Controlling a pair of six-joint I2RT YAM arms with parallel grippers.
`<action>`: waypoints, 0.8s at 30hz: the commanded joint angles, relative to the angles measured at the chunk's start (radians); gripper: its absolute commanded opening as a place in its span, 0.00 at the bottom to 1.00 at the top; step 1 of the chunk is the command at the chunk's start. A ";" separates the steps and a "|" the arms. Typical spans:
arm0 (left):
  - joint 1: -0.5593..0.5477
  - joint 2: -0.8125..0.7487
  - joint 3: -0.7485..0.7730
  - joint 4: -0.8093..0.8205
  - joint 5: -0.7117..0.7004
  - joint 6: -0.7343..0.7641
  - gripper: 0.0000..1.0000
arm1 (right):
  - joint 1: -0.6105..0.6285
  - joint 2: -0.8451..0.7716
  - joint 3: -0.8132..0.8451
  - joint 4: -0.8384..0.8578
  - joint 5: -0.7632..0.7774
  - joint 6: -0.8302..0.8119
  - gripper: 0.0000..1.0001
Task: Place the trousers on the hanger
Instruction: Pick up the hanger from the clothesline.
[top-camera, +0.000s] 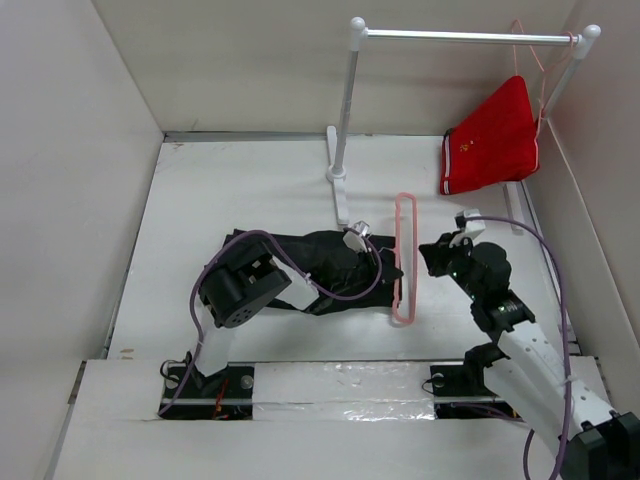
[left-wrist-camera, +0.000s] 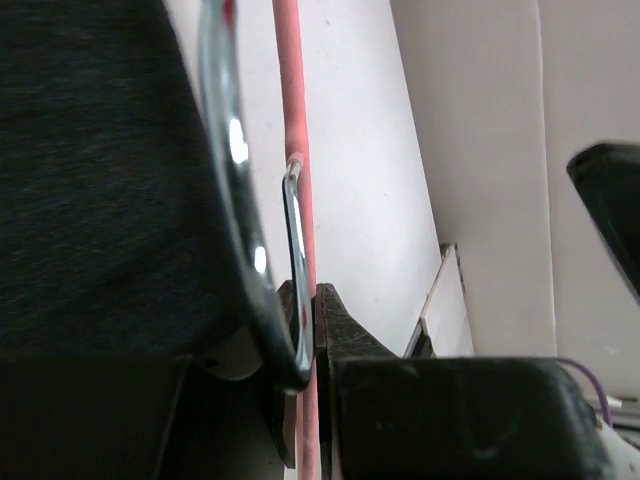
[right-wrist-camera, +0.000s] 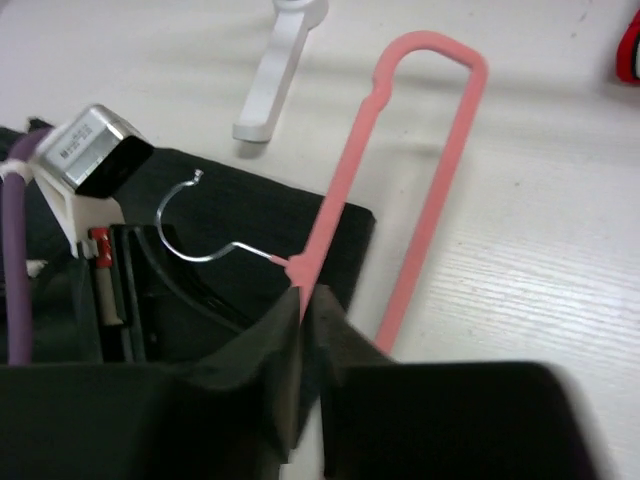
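The black trousers (top-camera: 320, 272) lie folded on the table's middle; they also show in the left wrist view (left-wrist-camera: 90, 180) and the right wrist view (right-wrist-camera: 285, 215). The thin pale-pink hanger (top-camera: 405, 205) lies flat just right of them, its metal hook (right-wrist-camera: 190, 225) over the cloth. My left gripper (top-camera: 392, 266) reaches across the trousers and is shut on the hanger's pink bar (left-wrist-camera: 290, 100) beside the hook (left-wrist-camera: 235, 150). My right gripper (top-camera: 422, 266) is shut on nothing just right of the hanger, with its fingertips (right-wrist-camera: 330, 310) above the table.
A white clothes rack (top-camera: 345, 110) stands at the back, and its foot shows in the right wrist view (right-wrist-camera: 280, 60). Red shorts (top-camera: 495, 135) hang on another pink hanger at the rail's right end. White walls enclose the left, back and right.
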 joint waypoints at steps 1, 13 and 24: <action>-0.003 0.005 -0.014 0.128 -0.075 -0.083 0.00 | -0.024 -0.003 -0.037 -0.053 -0.001 -0.019 0.00; 0.006 0.017 -0.022 0.074 -0.111 -0.074 0.00 | -0.033 0.336 -0.005 0.151 -0.202 -0.042 0.11; 0.016 0.056 -0.011 0.070 -0.078 -0.074 0.00 | -0.033 0.524 -0.014 0.314 -0.179 0.045 0.31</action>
